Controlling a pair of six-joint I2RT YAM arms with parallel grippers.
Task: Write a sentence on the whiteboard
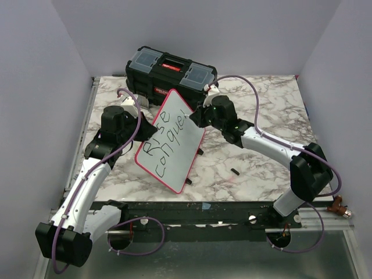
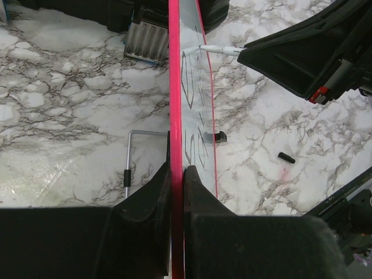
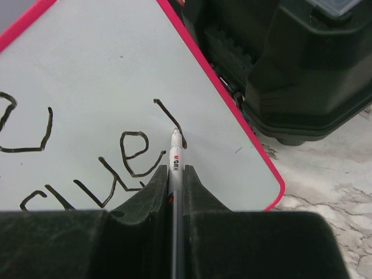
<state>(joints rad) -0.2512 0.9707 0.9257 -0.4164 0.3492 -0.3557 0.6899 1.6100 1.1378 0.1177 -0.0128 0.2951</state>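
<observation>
The marker [image 3: 176, 156], a slim white-barrelled pen with black print, sat clenched between the matte black fingers of the right gripper [image 3: 176, 174]. Its tip touched the whiteboard [image 3: 116, 70] on a short slanting stroke just after the letters "conque". To finish that letter well, the tip probably needed light, even pressure and a short, steady stroke, kept clear of the pink rim close by at three o'clock in the wrist view, where little white space remained. The left gripper [image 2: 176, 174] was clamped on the board's thin edge and held it tilted. That grip would need to be firm, since the glossy face looked slippery and might give under the pen. The sentence [image 1: 168, 145], in wobbly black hand-drawn letters, read "Rise" and "conque" in two lines, and more seemed owed. The board, a rectangle with rounded corners, stood over the middle of the marble-patterned table [image 1: 261, 116]. The black ribbed plastic toolbox [image 1: 171, 72] lay at its twelve o'clock and a small black cap-like piece [image 1: 235, 171] at its four o'clock.
</observation>
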